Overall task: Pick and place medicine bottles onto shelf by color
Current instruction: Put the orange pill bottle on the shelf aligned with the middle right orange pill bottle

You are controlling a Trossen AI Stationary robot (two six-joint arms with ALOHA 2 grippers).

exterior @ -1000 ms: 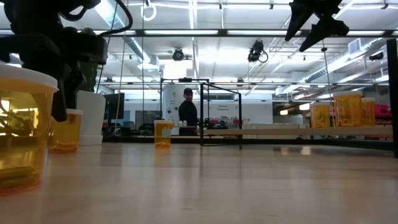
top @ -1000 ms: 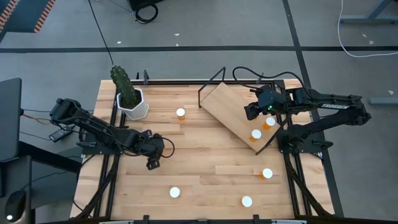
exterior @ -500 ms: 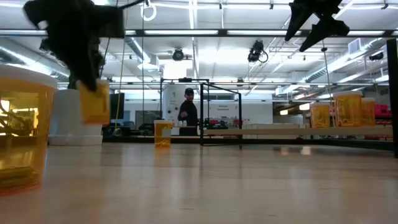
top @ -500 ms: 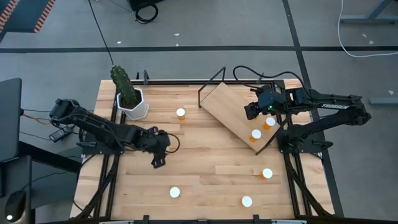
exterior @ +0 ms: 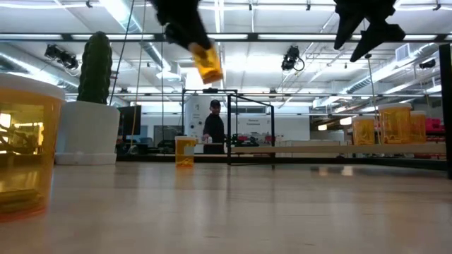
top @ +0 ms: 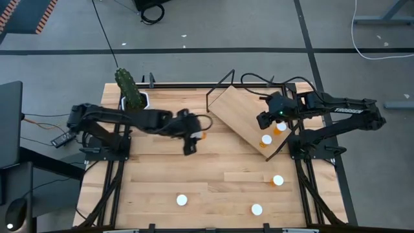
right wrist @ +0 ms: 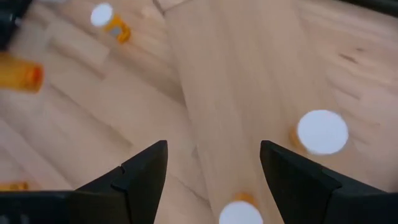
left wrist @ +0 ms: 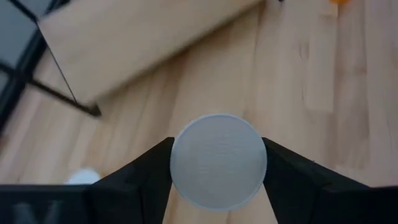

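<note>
In the last second my left gripper (top: 191,139) has lifted a medicine bottle (left wrist: 218,160) clear of the tabletop (top: 213,175) and swung it from the left-middle of the table toward the centre; it now hangs in the air, near the lower-left edge of the shelf (top: 242,115); the low view shows the amber body (exterior: 207,65) tilted and well above the wood. That means the pick is done and the carry is under way; I judge the next step to be bringing the bottle over the tilted board and setting it down beside the others.

My left fingers (left wrist: 140,174) are clamped on the bottle just under its white cap, which fills the gap between them in the left wrist view; the arm is stretched out high across the table, past the cactus pot (top: 134,98), forearm pointing at the shelf.

My right gripper (top: 264,119) hovers over the shelf's right part, fingers (right wrist: 140,171) spread wide and holding nothing; two white-capped bottles stand on the board beneath it, one (top: 266,140) near the lower corner and one (top: 280,127) just beside it; the right arm reaches in from the table's right edge.

Four more bottles wait on the tabletop: one near the back under my left arm, one (top: 182,200) at the front left, one (top: 257,209) at the front centre-right, one (top: 277,180) standing upright nearer the right edge.
</note>
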